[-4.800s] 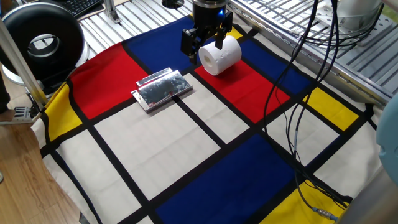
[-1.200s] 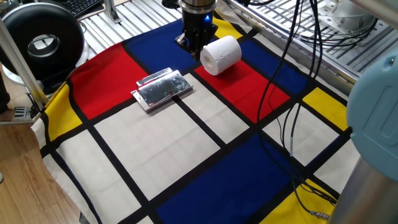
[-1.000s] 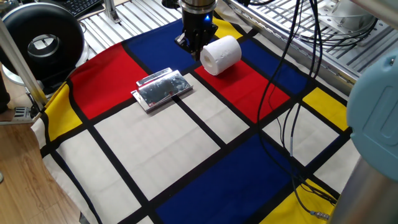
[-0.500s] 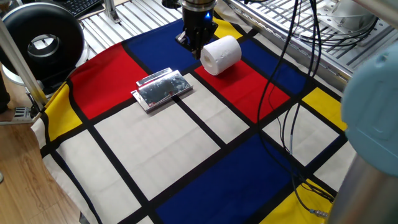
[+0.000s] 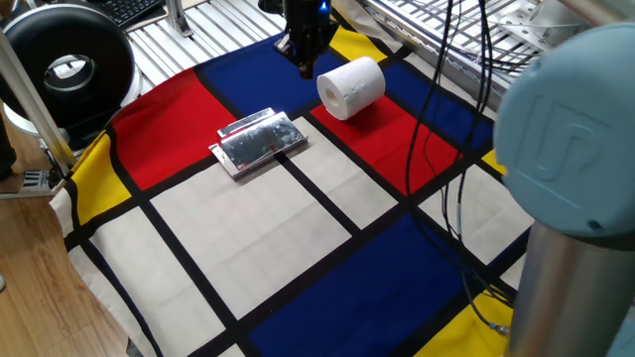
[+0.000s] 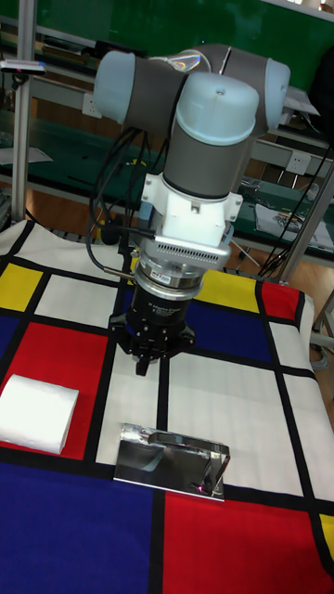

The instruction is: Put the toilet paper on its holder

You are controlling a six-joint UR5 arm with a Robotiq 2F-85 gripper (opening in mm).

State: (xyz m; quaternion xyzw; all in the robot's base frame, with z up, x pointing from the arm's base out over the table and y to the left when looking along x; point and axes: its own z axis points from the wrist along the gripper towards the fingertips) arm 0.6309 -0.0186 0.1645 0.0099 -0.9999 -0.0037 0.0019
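A UR5 arm hangs its gripper (image 5: 306, 61) nose-down over the blue panel at the upper centre of the fixed view, fingertips drawn together to a narrow point and holding nothing, just to the left of the toilet paper (image 5: 351, 87) and clear of it. The roll lies on its side on the red panel, its hollow core facing lower left toward the camera; in the tall fixed view it sits at the left edge (image 6: 37, 412), with the gripper (image 6: 144, 364) raised above the cloth and pointing straight down from a vertical wrist. The holder (image 5: 258, 142), a shiny metal plate, lies flat left of centre, near the roll but not touching it. The roll is not yet on it. The risk from here is plain: a round roll on its side may trundle off if the fingers nudge it during a descent, and jaws this narrow would have to spread well before they could span it. A soft roll could also deform or slip under a poor grip.
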